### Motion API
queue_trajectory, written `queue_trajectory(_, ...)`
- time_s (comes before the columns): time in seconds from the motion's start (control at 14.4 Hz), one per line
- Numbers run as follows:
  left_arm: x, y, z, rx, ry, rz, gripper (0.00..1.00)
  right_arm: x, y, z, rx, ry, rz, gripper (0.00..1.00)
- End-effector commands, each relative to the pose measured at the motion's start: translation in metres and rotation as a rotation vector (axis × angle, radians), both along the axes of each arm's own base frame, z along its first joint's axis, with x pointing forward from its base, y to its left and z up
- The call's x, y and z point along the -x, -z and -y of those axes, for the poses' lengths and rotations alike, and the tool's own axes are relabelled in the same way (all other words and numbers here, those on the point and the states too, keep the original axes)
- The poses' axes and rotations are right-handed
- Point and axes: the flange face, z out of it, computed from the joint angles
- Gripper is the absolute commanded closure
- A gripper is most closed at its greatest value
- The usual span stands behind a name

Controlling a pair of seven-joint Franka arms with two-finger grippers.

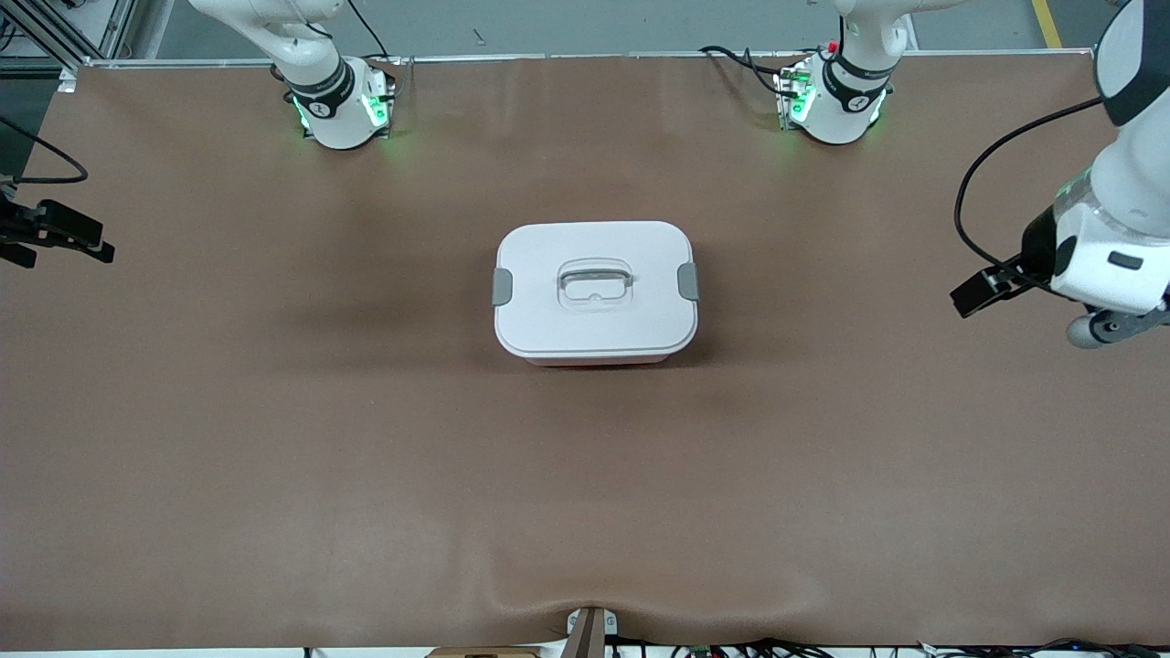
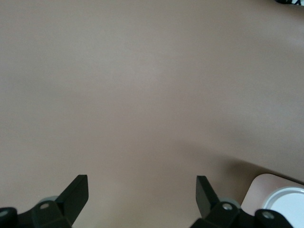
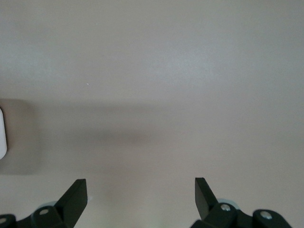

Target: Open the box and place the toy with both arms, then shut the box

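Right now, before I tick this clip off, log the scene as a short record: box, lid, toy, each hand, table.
box: pale pink tub mid-table, between the two arms' ends
lid: white lid on the box, grey side clips at both ends, clear handle on top
toy: not visible in any view
left hand: open, empty, over bare table at the left arm's end
right hand: open, empty, over bare table at the right arm's end
table: brown cover
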Motion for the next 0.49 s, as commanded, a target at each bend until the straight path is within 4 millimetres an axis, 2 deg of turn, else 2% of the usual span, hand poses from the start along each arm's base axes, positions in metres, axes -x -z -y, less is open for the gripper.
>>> queue_trajectory(0.0, 0.016, -0.022, -0.007, -0.009, 0.071, 0.01, 0.0, 0.001, -0.002, -0.003, -0.004, -0.006, -0.002, 0.0)
queue_trajectory(0.07, 0.017, -0.024, -0.007, -0.008, 0.112, 0.008, 0.0, 0.0, -0.003, -0.002, -0.004, -0.006, 0.001, 0.0)
queue_trajectory(0.21, 0.029, -0.038, -0.021, -0.026, 0.156, 0.016, 0.0, 0.0, -0.004, -0.002, -0.004, -0.006, 0.003, 0.0)
queue_trajectory(0.28, 0.039, -0.042, -0.023, -0.029, 0.2, 0.011, 0.0, 0.0, -0.004, -0.002, -0.004, -0.006, 0.003, 0.0)
queue_trajectory(0.42, 0.063, -0.045, -0.045, 0.034, 0.228, -0.005, 0.0, 0.0, -0.004, -0.003, -0.004, -0.006, 0.003, 0.0)
